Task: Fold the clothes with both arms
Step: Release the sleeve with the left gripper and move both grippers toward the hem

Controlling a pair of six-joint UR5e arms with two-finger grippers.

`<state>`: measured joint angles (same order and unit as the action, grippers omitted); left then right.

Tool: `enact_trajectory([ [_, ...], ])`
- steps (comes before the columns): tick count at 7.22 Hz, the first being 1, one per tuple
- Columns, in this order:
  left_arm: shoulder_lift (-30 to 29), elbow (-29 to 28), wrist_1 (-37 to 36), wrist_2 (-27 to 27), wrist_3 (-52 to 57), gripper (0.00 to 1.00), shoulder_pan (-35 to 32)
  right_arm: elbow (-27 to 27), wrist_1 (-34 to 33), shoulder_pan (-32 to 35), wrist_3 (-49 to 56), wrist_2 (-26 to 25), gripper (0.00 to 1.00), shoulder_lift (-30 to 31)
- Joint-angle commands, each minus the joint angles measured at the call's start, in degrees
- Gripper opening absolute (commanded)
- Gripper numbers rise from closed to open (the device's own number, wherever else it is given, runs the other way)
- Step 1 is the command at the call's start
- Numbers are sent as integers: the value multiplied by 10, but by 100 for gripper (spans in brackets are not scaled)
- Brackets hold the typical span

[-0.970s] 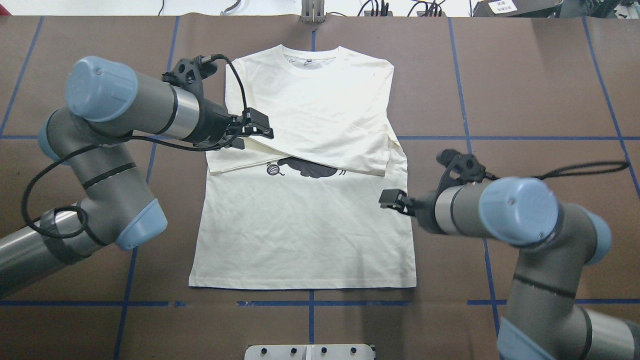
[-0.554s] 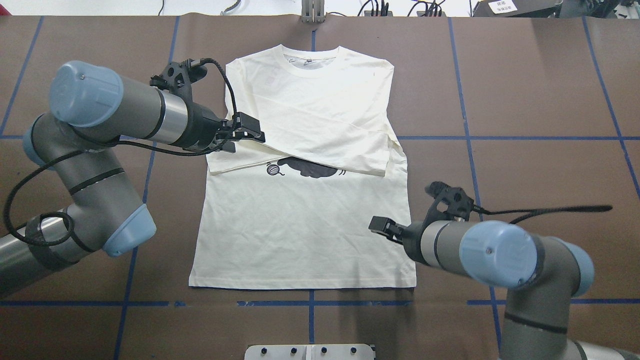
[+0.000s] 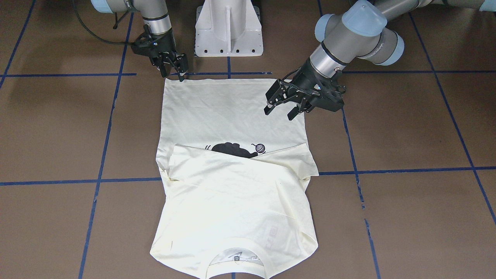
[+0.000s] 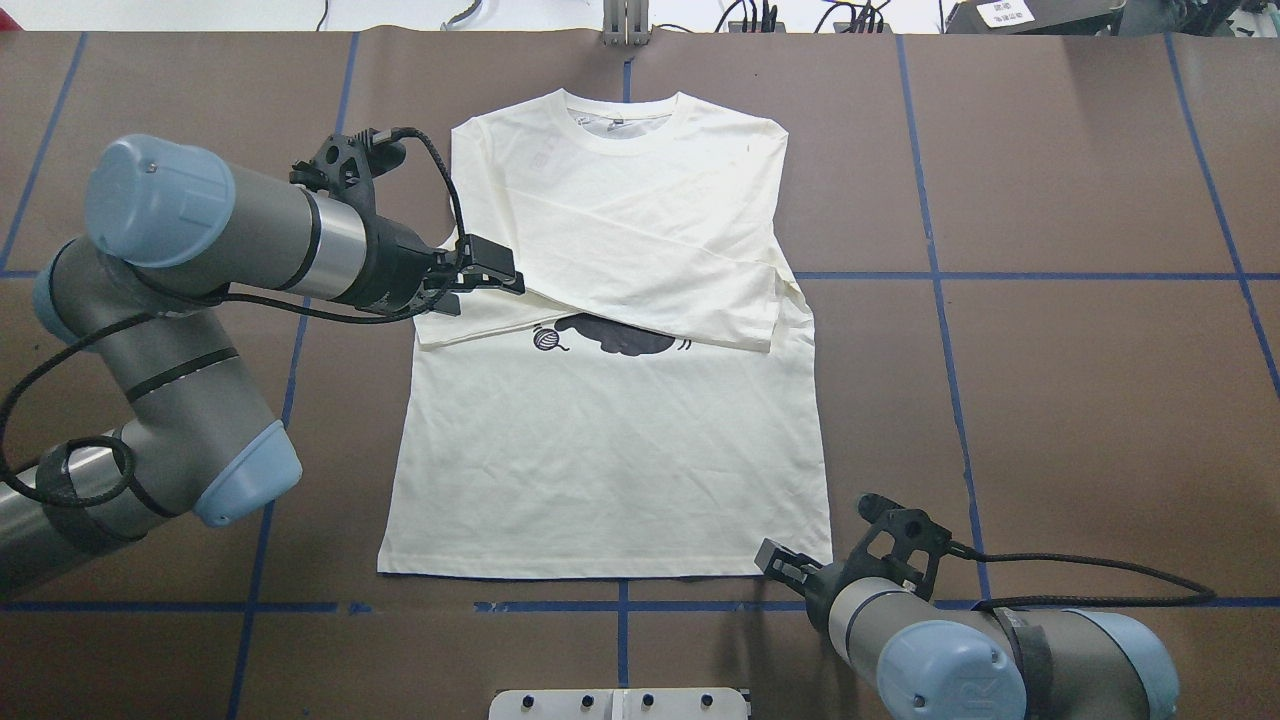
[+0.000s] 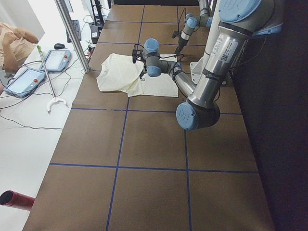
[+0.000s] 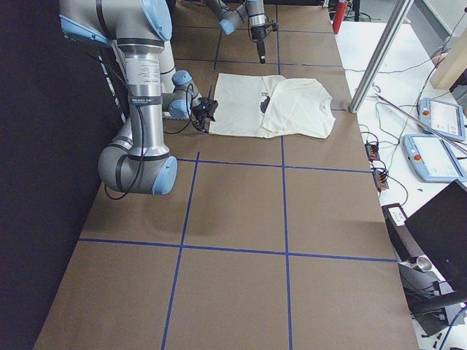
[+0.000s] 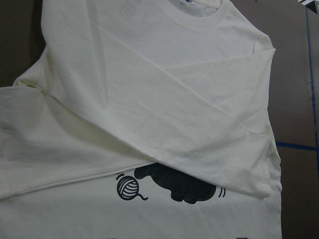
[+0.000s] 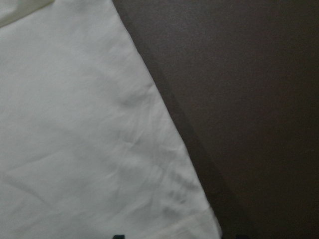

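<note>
The cream-white T-shirt [image 4: 610, 440] lies flat on the brown table, collar [image 4: 620, 125] at the far side. Both sleeves are crossed over the chest and hide most of the black cat print [image 4: 615, 337]; the yarn ball [image 7: 127, 188] shows beside it. My left gripper [image 4: 485, 285] hovers open over the shirt's left edge by the folded sleeve, holding nothing; the front-facing view shows its spread fingers [image 3: 279, 113]. My right gripper [image 4: 778, 557] is open at the hem's right corner [image 3: 170, 83], low over the cloth. The right wrist view shows the cloth's edge [image 8: 75, 149] against bare table.
The white pedestal base [image 3: 228, 27] stands just in front of the hem. Blue tape lines [image 4: 935, 275] grid the table. A metal post [image 4: 627, 25] and cables sit at the far edge. Teach pendants [image 5: 29, 79] and a person's arm [image 5: 17, 36] lie beyond the table.
My right arm has swept back along the shirt's right edge to the hem corner. The left gripper has drawn slightly back toward the shirt's left edge. The shirt has not moved.
</note>
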<state>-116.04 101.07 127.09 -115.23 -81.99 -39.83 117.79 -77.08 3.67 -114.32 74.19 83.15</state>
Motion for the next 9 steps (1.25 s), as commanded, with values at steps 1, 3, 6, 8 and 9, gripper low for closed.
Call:
enact_trajectory([
  [1,-1,2,0,0,-1,88,0,5,-8,-2,0,-1,65,20],
  [3,-1,2,0,0,-8,88,0,7,-8,-2,-1,-3,0,18],
  [6,25,44,-26,5,-51,88,-1,7,-8,-9,-1,-1,0,11],
  [8,76,151,-192,109,-121,86,71,39,-8,-2,0,-1,0,10],
  [9,101,189,-246,113,-122,78,84,45,-8,-2,0,-1,0,9],
])
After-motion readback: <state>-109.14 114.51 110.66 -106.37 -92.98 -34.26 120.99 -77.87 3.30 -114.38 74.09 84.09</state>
